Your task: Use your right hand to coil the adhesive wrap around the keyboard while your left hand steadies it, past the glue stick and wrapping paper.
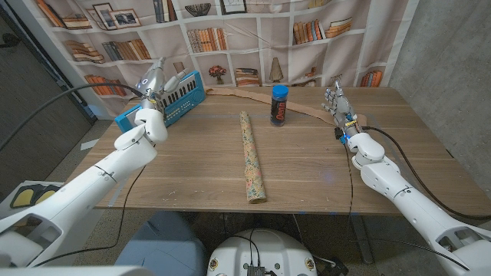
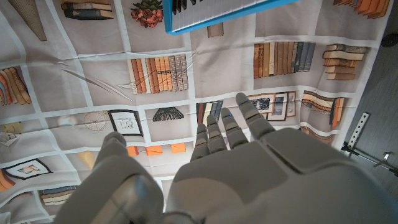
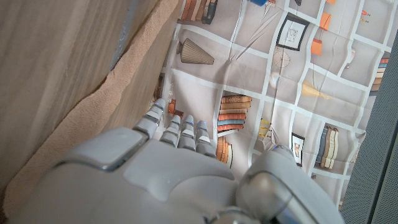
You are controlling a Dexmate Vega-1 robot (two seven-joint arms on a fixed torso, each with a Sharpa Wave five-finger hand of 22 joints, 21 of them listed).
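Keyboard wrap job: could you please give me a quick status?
Left hand above keyboard; right hand open by adhesive wrap. Wrapping paper, glue stick between.

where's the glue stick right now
In the head view the glue stick stands upright at the table's far middle, just right of the wrapping paper roll's far end.

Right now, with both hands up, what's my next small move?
Probably lower the right robot hand onto the tan adhesive wrap lying beside it and pinch it. That robot hand holds nothing, while the left robot hand is already at the blue keyboard.
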